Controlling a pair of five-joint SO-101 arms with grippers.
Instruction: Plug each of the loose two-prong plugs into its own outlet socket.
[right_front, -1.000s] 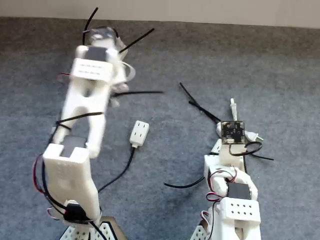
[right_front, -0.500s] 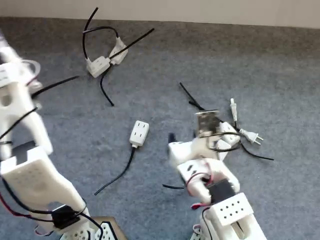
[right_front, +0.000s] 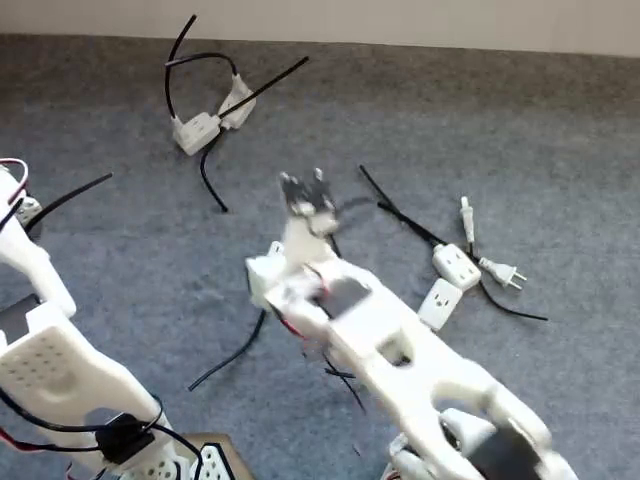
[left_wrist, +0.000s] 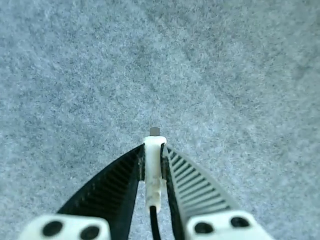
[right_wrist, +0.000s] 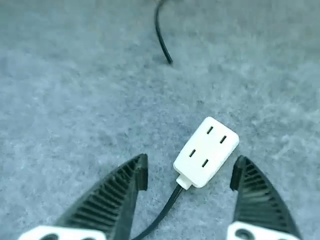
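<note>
At the left edge of the grey-covered bench (right_front: 560, 120), the left arm (right_front: 60, 375) stands with its left claw (left_wrist: 154, 150) pinched tight on a white plug (left_wrist: 153, 172). A metal prong pokes out past the fingertips and a black cord trails back between the fingers. Toward the far left corner, a socket block (right_front: 195, 131) and a second plug (right_front: 237, 98) lie against each other amid looped black cords; whether they are joined cannot be told. At centre, the right arm (right_front: 400, 350) stretches diagonally across the bench, its right claw (right_wrist: 191, 159) spread wide and holding nothing, hovering over a white corded socket (right_wrist: 206, 151) that lies flat on the bench. To the right, a near socket (right_front: 438, 302) and a farther socket (right_front: 455, 265) sit close together, with a loose plug (right_front: 503, 271) just beside them and a small plug (right_front: 466, 212) a little farther back.
</note>
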